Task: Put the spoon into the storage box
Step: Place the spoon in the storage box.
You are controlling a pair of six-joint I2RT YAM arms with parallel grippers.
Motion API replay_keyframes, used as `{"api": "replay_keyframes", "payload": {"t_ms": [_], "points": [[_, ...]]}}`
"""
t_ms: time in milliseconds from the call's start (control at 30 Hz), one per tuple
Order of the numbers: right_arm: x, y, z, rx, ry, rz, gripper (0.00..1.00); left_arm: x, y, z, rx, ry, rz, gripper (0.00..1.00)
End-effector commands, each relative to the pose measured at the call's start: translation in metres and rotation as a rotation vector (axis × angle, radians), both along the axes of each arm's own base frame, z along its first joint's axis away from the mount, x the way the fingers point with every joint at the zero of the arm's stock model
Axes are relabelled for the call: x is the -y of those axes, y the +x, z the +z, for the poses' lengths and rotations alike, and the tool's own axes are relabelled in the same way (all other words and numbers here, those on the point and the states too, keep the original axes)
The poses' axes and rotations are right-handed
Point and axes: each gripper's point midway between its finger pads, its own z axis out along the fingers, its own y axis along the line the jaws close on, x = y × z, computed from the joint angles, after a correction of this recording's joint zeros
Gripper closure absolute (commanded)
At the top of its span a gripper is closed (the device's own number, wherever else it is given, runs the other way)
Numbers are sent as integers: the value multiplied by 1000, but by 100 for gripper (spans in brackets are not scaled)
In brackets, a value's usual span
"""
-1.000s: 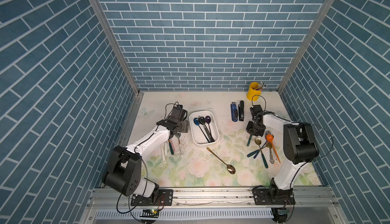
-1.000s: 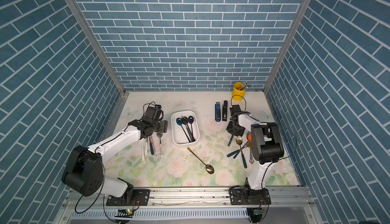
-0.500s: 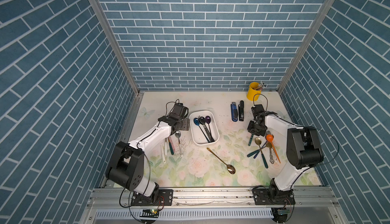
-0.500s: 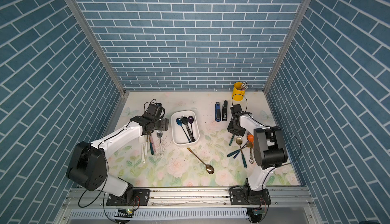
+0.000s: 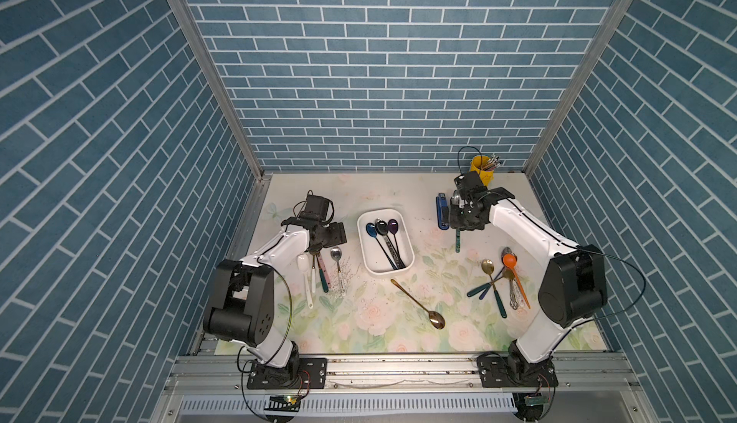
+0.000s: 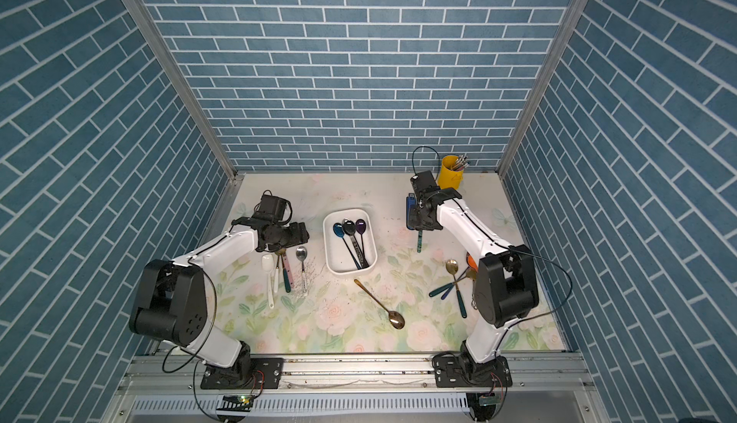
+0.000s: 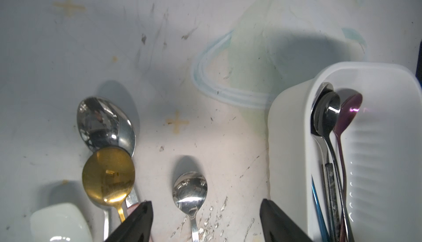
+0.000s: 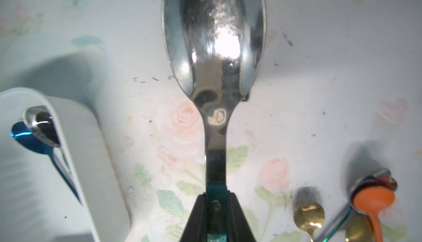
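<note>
My left gripper (image 7: 205, 211) hangs with fingers apart over a small silver spoon (image 7: 190, 189), at 9 o'clock from the storage box (image 5: 362, 241). My right gripper (image 8: 214, 204) is clamped on the teal-handled spoon (image 8: 214, 35), lifted off the mat (image 5: 399, 333) at 3 o'clock from the box. That grip pinches a narrow handle, so I judge the spoon could swivel or clip the box rim going in. The box holds 3 spoons: blue, black, purple. Farthest, at 2 o'clock, the yellow cup (image 5: 479, 167) holds several utensils.

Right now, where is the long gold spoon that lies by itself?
In both top views the long gold spoon lies alone on the flowered mat, slantwise, just nearer the robot than the white storage box.
</note>
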Motion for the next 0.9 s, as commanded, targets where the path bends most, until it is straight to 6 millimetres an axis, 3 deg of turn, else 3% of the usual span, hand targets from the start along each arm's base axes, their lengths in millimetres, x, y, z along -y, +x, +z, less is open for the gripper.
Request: {"api": "replay_keyframes", "payload": {"t_ms": [0, 200, 400, 567, 600, 867], "points": [[-41, -4, -5, -41, 6, 129, 92, 2, -13, -1, -25, -70, 27, 20], [-115, 6, -1, -25, 78, 254, 92, -9, -33, -10, -62, -65, 59, 21], [-160, 5, -16, -50, 90, 329, 92, -25, -55, -19, -77, -54, 94, 20], [-178, -2, -31, -78, 79, 373, 92, -24, -55, -19, -71, -71, 100, 20], [-180, -4, -46, -107, 64, 379, 92, -24, -54, -20, -75, -70, 99, 20], [-182, -25, -84, -187, 16, 405, 92, -25, -54, -23, -87, -58, 92, 20]]}}
